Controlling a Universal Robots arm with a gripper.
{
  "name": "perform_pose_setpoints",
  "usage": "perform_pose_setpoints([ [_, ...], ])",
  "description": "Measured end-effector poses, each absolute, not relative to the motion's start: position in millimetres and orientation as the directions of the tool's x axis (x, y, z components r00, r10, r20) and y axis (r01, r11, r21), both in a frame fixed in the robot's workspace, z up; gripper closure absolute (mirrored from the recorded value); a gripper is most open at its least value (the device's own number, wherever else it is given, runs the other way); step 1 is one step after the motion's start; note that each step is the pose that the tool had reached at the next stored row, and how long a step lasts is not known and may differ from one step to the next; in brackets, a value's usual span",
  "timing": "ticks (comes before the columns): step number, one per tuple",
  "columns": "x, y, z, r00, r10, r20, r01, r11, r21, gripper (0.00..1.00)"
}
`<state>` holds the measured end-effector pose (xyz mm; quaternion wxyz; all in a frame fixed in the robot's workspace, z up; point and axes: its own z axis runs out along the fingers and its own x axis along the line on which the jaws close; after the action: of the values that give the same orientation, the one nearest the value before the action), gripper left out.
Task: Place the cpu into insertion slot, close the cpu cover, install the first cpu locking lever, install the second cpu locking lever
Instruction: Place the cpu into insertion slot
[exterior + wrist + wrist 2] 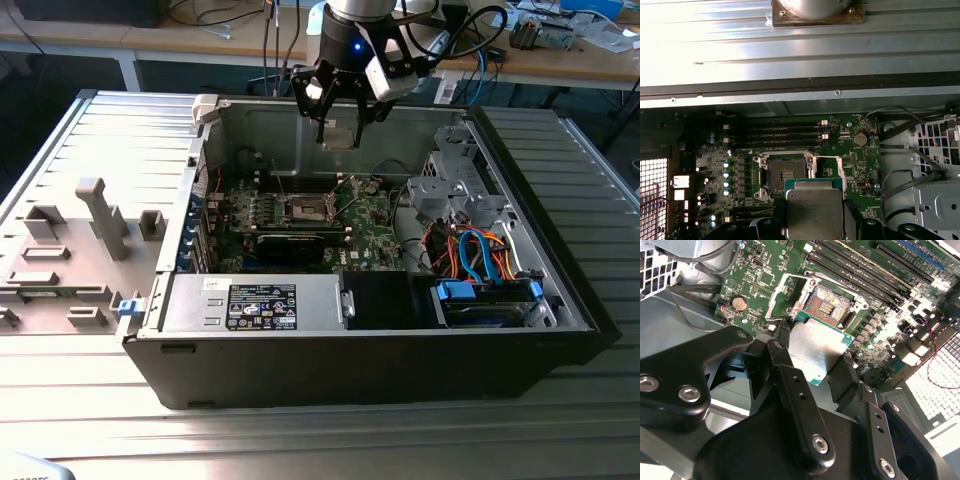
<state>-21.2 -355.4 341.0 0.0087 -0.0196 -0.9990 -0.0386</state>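
Gripper [340,128] was clamped on the cpu [340,137], one finger on each of two opposite edges; you can see this in both wrist views [815,352] [814,220].

Counts:
- one gripper
- one cpu
- one socket [307,208]
- eight memory slots [775,135]
- one coin cell [859,138]

The cpu [815,350] was a flat square with a dull silver-grey metal lid on a green board rim, and that rim showed at its corners. It sat level in the fingers [790,375], lid facing the wrist cameras [814,215].

In the exterior view you had it held high over the open computer case [520,340], at 12 o'clock from the socket and well above the motherboard [370,235]. It touched nothing but the gripper.

The socket [786,172] was uncovered and its contact field was exposed [827,302]. The cpu cover [781,294] looked swung open to one side of the socket, though I couldn't tell its exact angle.

Around it, in the exterior view:
- The power supply box [255,300] sat at 6 o'clock from the socket.
- Orange and blue cables [470,250] sat at 3 o'clock.
- The blue-tabbed drive bay [485,300] sat at 4 o'clock.
- The grey fixture tray [70,250] lay outside the case at 9 o'clock.
- The case walls ringed the board on all sides, and the far wall stood closest to the gripper.
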Motion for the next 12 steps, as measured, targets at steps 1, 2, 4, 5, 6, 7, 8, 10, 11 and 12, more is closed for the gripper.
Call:
perform_pose_setpoints([
  [1,-21.2,-355.4,339.9,-0.998,0.065,0.019,0.066,0.995,0.076,0.45],
  [2,-21.2,-355.4,338.3,-0.997,0.081,0.019,0.082,0.994,0.076,0.45],
  [4,-21.2,-355.4,338.3,-0.997,0.081,0.019,0.082,0.994,0.076,0.45],
  [5,-21.2,-355.4,338.2,-0.996,0.082,0.019,0.083,0.994,0.076,0.45],
  [6,-21.2,-355.4,338.1,-0.996,0.083,0.019,0.084,0.994,0.076,0.45],
  [7,-21.2,-355.4,338.0,-0.996,0.084,0.019,0.085,0.993,0.076,0.45],
  [8,-21.2,-355.4,338.0,-0.996,0.084,0.019,0.085,0.993,0.076,0.45],
  [10,-21.2,-355.4,336.2,-0.995,0.097,0.019,0.098,0.992,0.075,0.45],
  [11,-21.2,-355.4,336.2,-0.995,0.098,0.019,0.099,0.992,0.075,0.45],
  [12,-21.2,-355.4,336.2,-0.995,0.098,0.019,0.099,0.992,0.075,0.45],
])
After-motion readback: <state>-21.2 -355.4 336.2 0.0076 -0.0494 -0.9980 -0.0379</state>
